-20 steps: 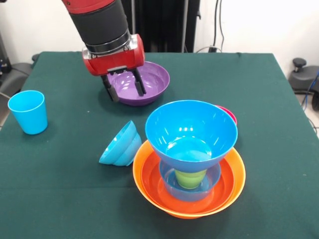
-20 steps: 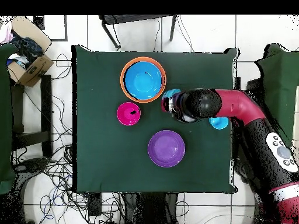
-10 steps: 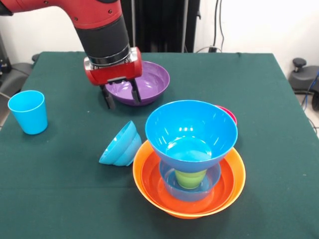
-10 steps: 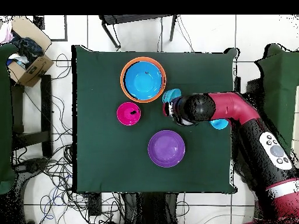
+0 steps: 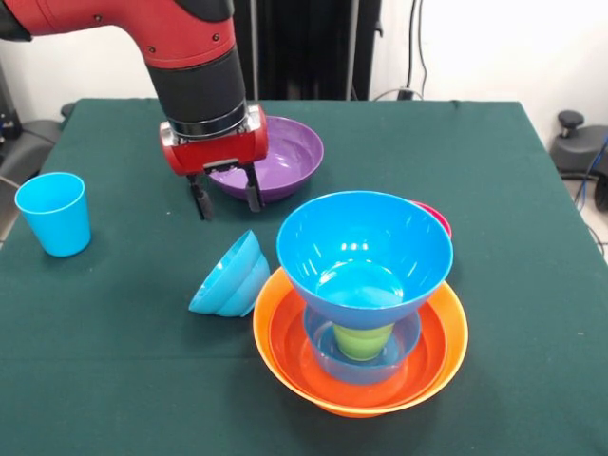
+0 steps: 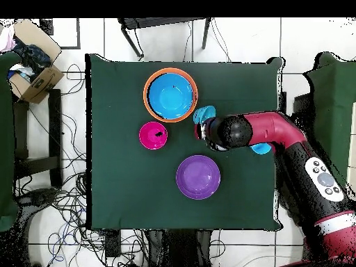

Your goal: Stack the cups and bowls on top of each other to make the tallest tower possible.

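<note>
On the green tabletop [image 5: 114, 380] the purple bowl [image 5: 275, 157] sits behind the arm, a light blue cup [image 5: 54, 213] stands alone near one edge, and a pink-red bowl [image 6: 153, 135] is partly hidden behind the tower [image 5: 364, 285]. The arm comes down vertical; its pincer [image 5: 226, 198] is released, empty, above a tipped blue bowl [image 5: 231, 276]. The tower has orange bowls below, then a blue bowl, a green cup, and a big blue bowl on top
</note>
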